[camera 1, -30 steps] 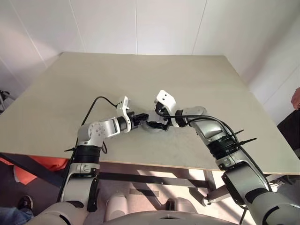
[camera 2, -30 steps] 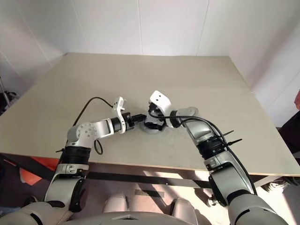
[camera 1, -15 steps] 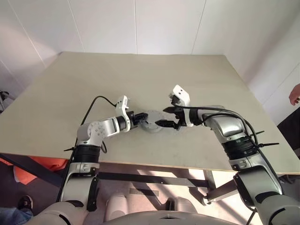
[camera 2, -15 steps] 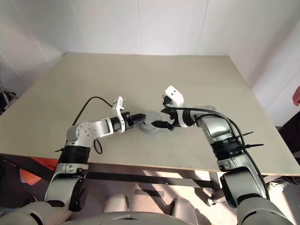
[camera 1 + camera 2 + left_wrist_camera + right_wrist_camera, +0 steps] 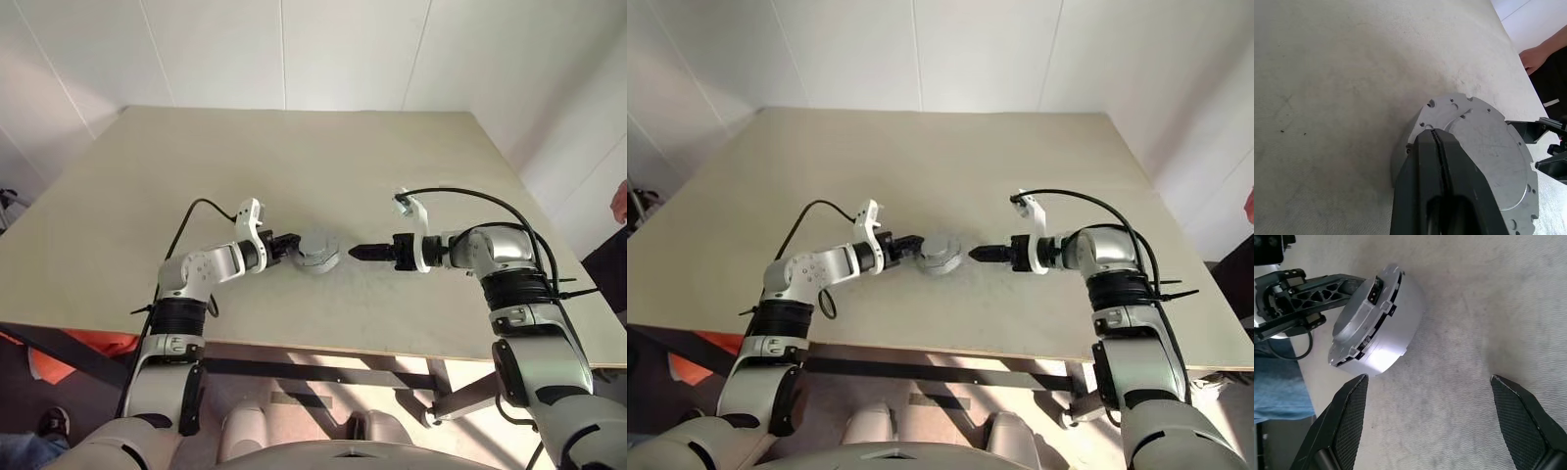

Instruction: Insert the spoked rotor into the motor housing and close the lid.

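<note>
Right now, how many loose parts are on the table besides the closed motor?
0. Only the motor housing with its lid on sits there, between the left gripper and right gripper; small bits could be hidden.

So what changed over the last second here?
The right gripper drew off the motor housing toward the robot's right and now hangs open beside it, clear of it, its wrist rolled over. The lid now shows on top of the housing. The left gripper stayed shut against the housing's rim, and the housing kept its spot on the table.
</note>
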